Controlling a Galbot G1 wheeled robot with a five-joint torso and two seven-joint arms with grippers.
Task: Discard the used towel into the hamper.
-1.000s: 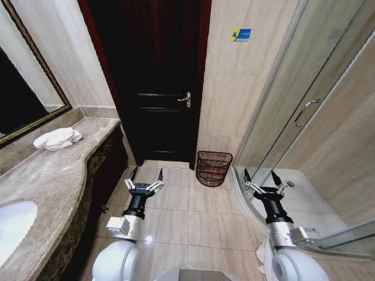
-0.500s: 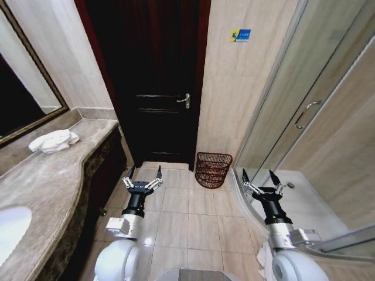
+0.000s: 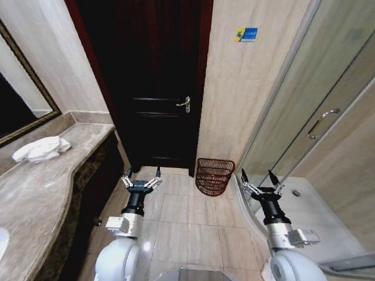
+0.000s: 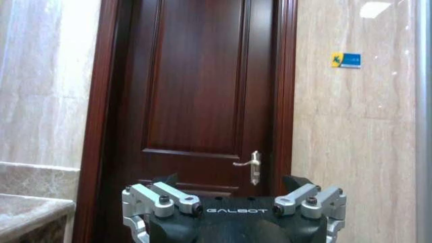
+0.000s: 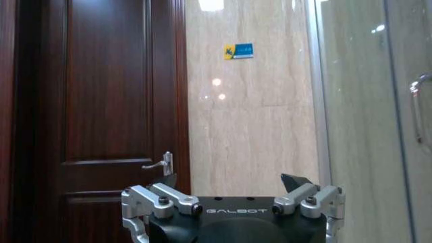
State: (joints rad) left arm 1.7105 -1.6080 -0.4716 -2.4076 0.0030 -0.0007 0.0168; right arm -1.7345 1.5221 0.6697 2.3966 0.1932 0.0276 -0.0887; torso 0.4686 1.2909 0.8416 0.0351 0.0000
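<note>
bright indoor light | ceiling-lamp glare on wall tiles (image 5: 211,5) — head view bowed (edges) | sharp

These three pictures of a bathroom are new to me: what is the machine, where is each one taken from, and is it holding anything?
It is a wheeled robot with two arms. The wide picture comes from a camera on its head, looking down at its own arms. The left hand and the right hand hang low over the tiled floor, both open and holding nothing. The other two pictures come from cameras on the wrists, each looking past its own hand, the left and the right, at the dark door.

On the stone counter, to the robot's left, lies a crumpled white towel. The hamper, a red-brown wire basket, stands on the floor by the wall right of the door.
</note>
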